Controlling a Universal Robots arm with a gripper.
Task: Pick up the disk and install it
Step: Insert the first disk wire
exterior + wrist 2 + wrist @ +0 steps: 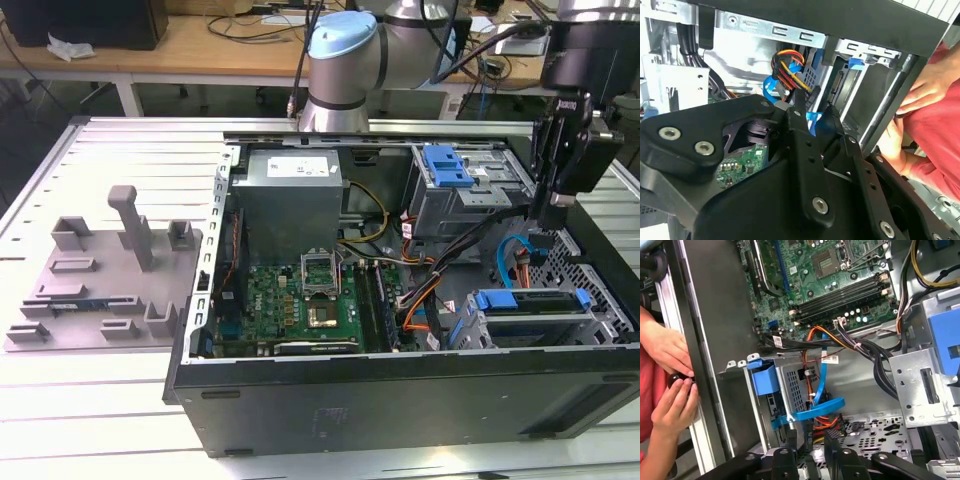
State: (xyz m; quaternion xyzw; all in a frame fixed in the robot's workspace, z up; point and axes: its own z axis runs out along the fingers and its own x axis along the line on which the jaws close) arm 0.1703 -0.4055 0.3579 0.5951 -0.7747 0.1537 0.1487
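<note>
Cables (810, 412) were the main worry at this moment: a blue flat one and a bundle of orange, red and yellow wires lay directly under the gripper (811, 439), which hung inside the open computer case (350, 400), near its edge at the exterior view's right. Its two fingers (789, 442) were spread apart and nothing was between them. The disk (530, 312) sat with its blue rails in the drive cage (610, 320), at the corner of the case nearest to the exterior camera on that view's right, apart from the gripper and lower than it. I judge that a descent here could hook a finger into the blue loop and pull a plug out. A second risk was a person's hands (670, 405), which held a small black thing outside the case; a sideways motion could strike them.
</note>
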